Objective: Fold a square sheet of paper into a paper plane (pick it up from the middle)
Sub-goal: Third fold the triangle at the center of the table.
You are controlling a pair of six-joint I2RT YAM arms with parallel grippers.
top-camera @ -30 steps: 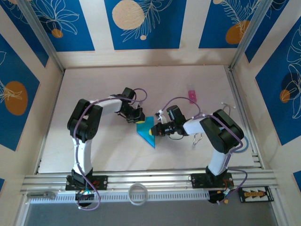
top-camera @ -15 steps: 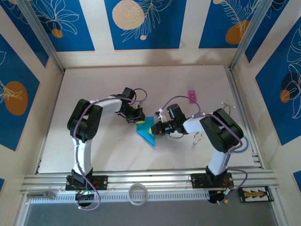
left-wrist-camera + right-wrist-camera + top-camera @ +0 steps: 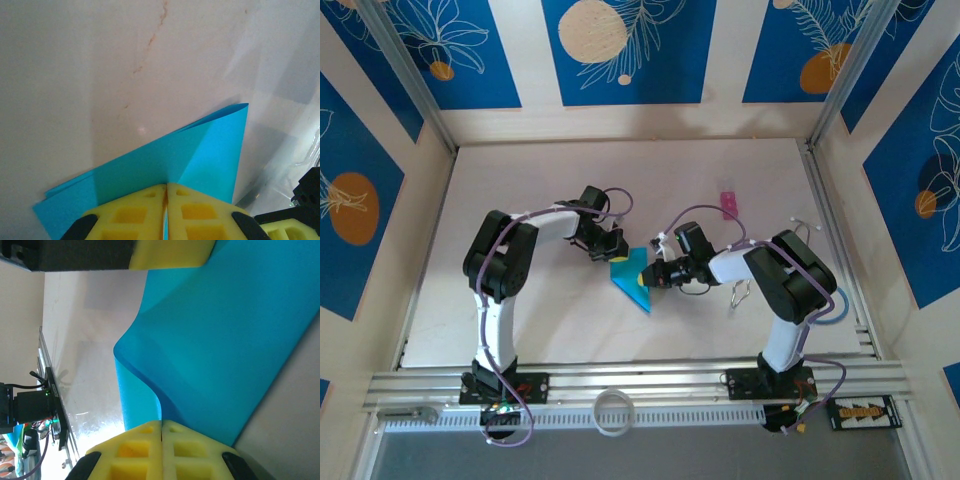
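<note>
The cyan-blue sheet of paper [image 3: 632, 280] lies folded into a pointed triangular shape at the table's middle, between both arms. My left gripper [image 3: 617, 255] is shut on its upper left edge; in the left wrist view the yellow fingers [image 3: 130, 212] pinch the sheet of paper [image 3: 165, 160] where a diagonal crease meets them. My right gripper [image 3: 653, 276] is shut on the right edge; in the right wrist view the sheet of paper [image 3: 225, 335] bulges up in a curved loop just above the yellow fingers [image 3: 190, 450]. The other arm's yellow finger [image 3: 172, 252] shows at the top.
A small pink object [image 3: 727, 203] lies on the table behind the right arm. Dark blue leaf-patterned panels [image 3: 620, 50] line the walls. An aluminium rail [image 3: 640, 385] runs along the near edge, with a white ring [image 3: 611, 411] below it.
My right gripper has not moved, and the paper's edge bows. The left arm holds still.
</note>
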